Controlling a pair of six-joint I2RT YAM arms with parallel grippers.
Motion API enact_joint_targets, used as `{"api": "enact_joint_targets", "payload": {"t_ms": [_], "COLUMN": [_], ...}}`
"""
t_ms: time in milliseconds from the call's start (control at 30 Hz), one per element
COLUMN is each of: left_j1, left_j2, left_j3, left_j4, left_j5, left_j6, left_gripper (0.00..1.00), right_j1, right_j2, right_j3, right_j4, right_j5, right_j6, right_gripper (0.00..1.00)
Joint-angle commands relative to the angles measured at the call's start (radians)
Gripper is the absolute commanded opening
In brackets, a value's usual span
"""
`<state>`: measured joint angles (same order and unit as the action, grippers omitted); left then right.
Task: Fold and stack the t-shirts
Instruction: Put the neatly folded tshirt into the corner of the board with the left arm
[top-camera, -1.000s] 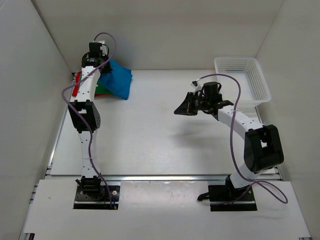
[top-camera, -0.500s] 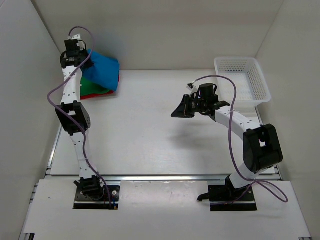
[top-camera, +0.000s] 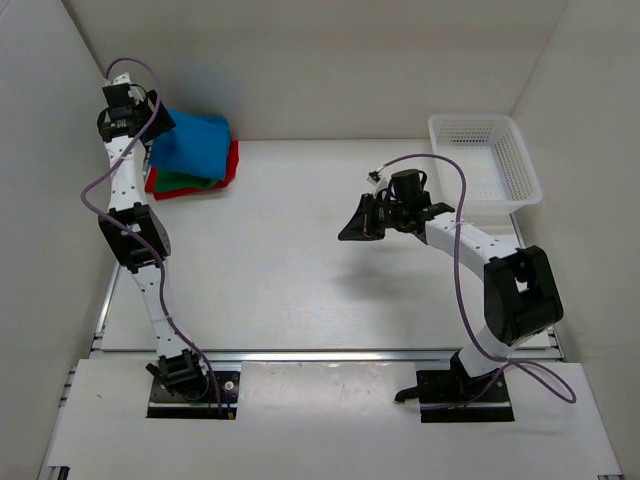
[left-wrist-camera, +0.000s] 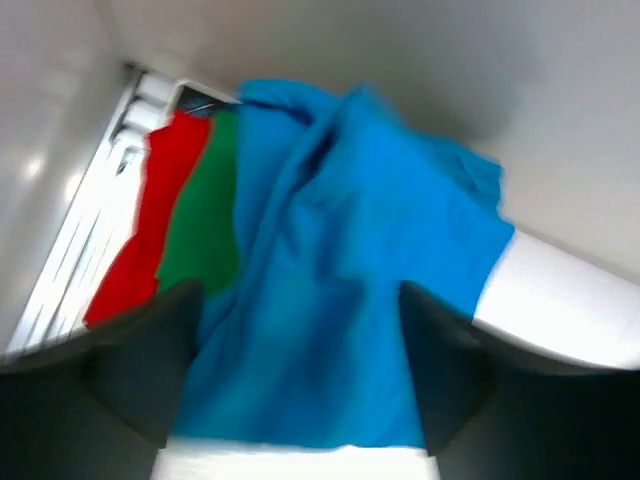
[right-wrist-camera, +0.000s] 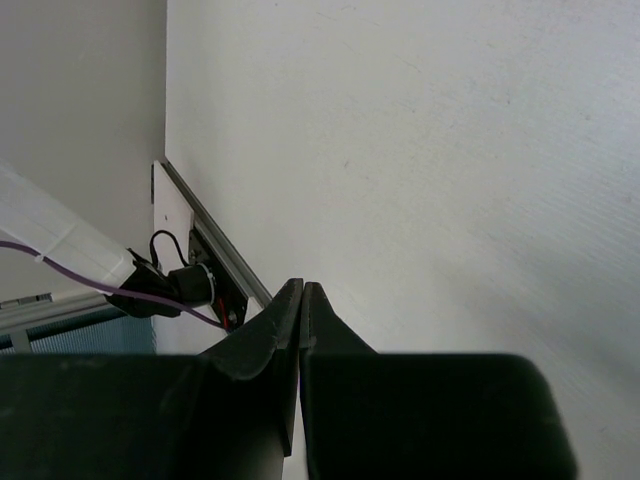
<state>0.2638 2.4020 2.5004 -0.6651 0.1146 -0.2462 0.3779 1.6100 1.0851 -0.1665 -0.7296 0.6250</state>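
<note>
Room: white walls stand close on three sides, like the inside of a plain box.
Table: the table is flat and white, with a wide stretch of top between the basket and the shirts.
Arms: the left arm reaches up tall on the side far from the basket. The right arm bends in low, close to the basket.
Basket: the white basket sits at the back of the table on the right. No shirt shows in it.
Shirt pile: the t-shirts lie in one heap at the back, right across the table from the basket. I think they go there so the pile stays out of the way of the arms.
Blue shirt: the blue shirt is on top. It looks lumpy and not very flat (it may need a pat down).
Green shirt: the green shirt lies under the blue one as a flat fold, so only its edge shows.
Red shirt: the red shirt is at the bottom, on the table. It peeks out on the side nearest the basket.
Left gripper: the left gripper is above the pile, far from the basket. Its fingers are spread wide and grip nothing. The blue shirt shows in the gap below them, though the view is blurry.
Right gripper: the right gripper hangs over the table, on the pile side of the basket. Its fingers are pressed together with nothing between them. I think it is just waiting.
Job: it looks almost done.
</note>
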Motion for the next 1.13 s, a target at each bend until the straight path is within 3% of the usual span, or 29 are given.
{"api": "enact_joint_targets", "payload": {"t_ms": [0, 200, 300, 467, 567, 667, 767, 867, 1033, 1100], "left_j1": [0.044, 0.054, 0.003, -0.133, -0.250, -0.349, -0.428, -0.469, -0.414, -0.432], "left_j2": [-0.010, -0.170, -0.246, -0.395, -0.550, -0.841, -1.097, -1.289, -1.403, -1.387], "left_j3": [0.067, -0.084, -0.141, -0.368, -0.582, -0.976, -1.252, -1.418, -1.517, -1.491], "left_j4": [-0.030, -0.019, -0.092, -0.174, -0.188, -0.098, 0.010, 0.036, -0.025, -0.068], "left_j5": [-0.111, -0.064, 0.040, 0.206, 0.163, 0.183, 0.206, 0.168, 0.192, 0.125], "left_j6": [-0.079, -0.128, -0.116, -0.059, -0.030, -0.056, -0.064, -0.090, -0.096, -0.079], "left_gripper": [0.99, 0.99, 0.99, 0.99, 0.99, 0.99, 0.98, 0.98, 0.99, 0.99], "right_j1": [0.015, 0.029, 0.007, -0.046, -0.076, -0.114, -0.119, -0.102, -0.064, -0.059], "right_j2": [0.025, -0.038, -0.128, -0.258, -0.364, -0.473, -0.539, -0.588, -0.639, -0.666], "right_j3": [0.044, -0.008, -0.080, -0.161, -0.238, -0.322, -0.381, -0.424, -0.445, -0.464], "right_j4": [-0.002, -0.028, -0.048, -0.166, -0.203, -0.199, -0.188, -0.165, -0.139, -0.133], "right_j5": [0.006, 0.051, 0.087, 0.148, 0.154, 0.125, 0.119, 0.101, 0.099, 0.104], "right_j6": [-0.007, -0.004, -0.016, -0.079, -0.091, -0.076, -0.068, -0.041, -0.016, -0.002], "right_gripper": [0.00, 0.00, 0.01, 0.00, 0.00, 0.00, 0.00, 0.00, 0.00, 0.00]}}
